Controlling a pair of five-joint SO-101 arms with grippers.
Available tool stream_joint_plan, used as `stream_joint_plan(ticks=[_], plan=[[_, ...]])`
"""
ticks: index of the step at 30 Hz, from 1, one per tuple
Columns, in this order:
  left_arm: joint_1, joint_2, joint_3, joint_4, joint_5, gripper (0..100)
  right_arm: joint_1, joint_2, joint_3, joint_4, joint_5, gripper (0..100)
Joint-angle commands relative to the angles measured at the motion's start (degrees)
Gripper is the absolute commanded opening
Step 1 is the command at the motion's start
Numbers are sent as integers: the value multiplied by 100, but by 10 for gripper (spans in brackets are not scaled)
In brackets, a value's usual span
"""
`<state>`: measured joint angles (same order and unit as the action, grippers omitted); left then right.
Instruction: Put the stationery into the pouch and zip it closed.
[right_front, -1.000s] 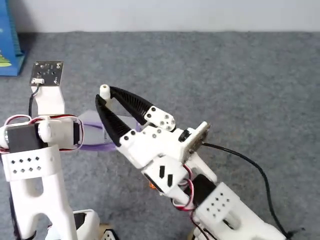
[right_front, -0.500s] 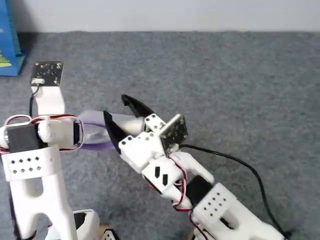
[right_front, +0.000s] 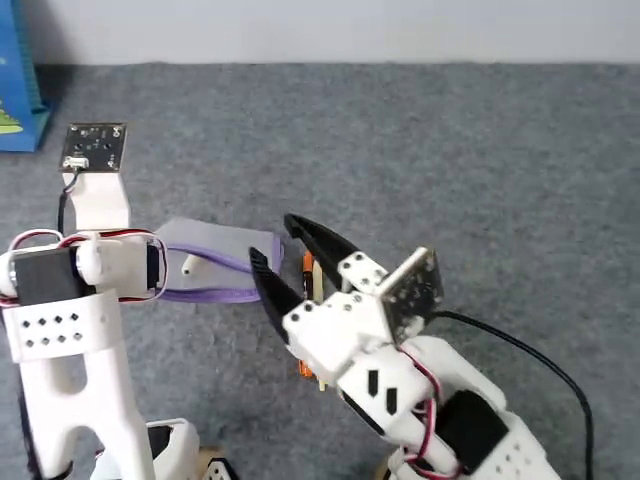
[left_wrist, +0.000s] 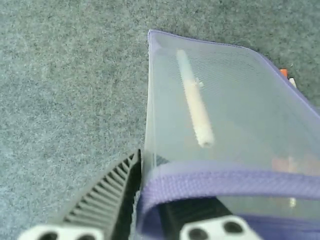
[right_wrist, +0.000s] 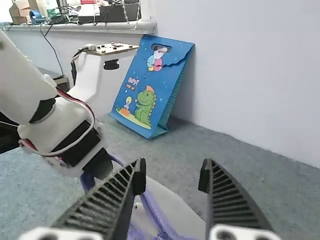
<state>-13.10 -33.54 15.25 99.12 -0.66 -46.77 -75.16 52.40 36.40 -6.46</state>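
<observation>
Left pincer (left_wrist: 149, 165) grips the pouch (left_wrist: 235, 135), a white stick (left_wrist: 195, 106) inside.

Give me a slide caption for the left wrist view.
Left pincer clamps the pouch by its purple zip edge; a white stick lies inside, grey carpet beneath.

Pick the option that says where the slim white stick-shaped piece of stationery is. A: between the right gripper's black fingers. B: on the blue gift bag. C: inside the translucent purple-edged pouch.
C: the slim white stick lies within the translucent purple-edged pouch, seen through its wall in the left wrist view; the right gripper is open and empty.
</observation>
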Motion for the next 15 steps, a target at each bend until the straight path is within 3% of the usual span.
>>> stream_joint_plan(ticks=[1, 8, 15], plan=[[-158, -97, -101, 132, 26, 12, 497, -163, -404, 813, -246, 166], [-352, -97, -101, 132, 26, 12, 1807, -40, -167, 2923, -615, 165], [-352, -97, -101, 132, 26, 12, 2809, 743, 475, 3380, -484, 165]])
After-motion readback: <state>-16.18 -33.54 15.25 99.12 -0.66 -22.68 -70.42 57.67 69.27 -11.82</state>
